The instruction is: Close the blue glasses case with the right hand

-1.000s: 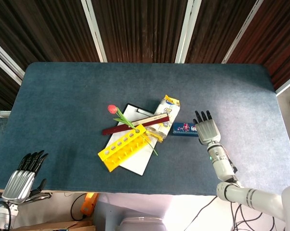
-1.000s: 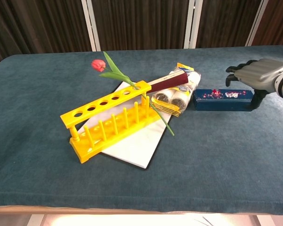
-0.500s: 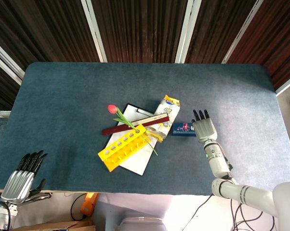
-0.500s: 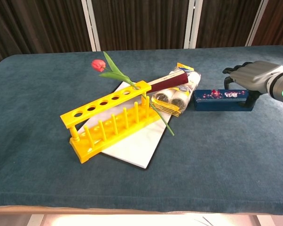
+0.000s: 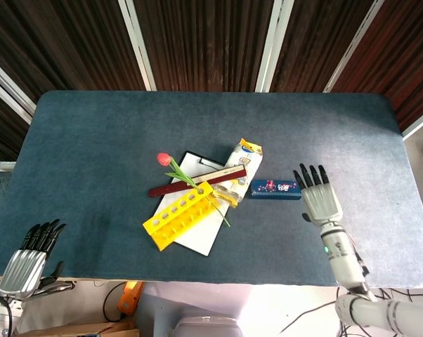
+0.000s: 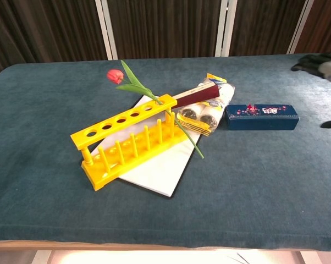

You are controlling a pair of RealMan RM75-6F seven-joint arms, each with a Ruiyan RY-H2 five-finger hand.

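Observation:
The blue glasses case (image 5: 275, 189) (image 6: 261, 116) lies flat on the table with its lid down, a small floral print on top. My right hand (image 5: 321, 200) is to its right, apart from it, fingers spread and holding nothing. In the chest view only the edge of the right hand (image 6: 324, 65) shows at the frame's right side. My left hand (image 5: 32, 258) is over the table's front left corner, fingers extended, holding nothing.
Left of the case lies a pile: a yellow test-tube rack (image 5: 178, 215) (image 6: 127, 144), a white clipboard (image 5: 194, 232), a dark red ruler (image 5: 197, 182), a red tulip (image 5: 165, 160) (image 6: 115, 76) and a snack packet (image 5: 237, 168) (image 6: 209, 110). The blue table (image 5: 92, 140) stretches wide around them.
My right hand has lifted off the case and pulled back to the right and toward the table's front edge. The case now lies fully uncovered.

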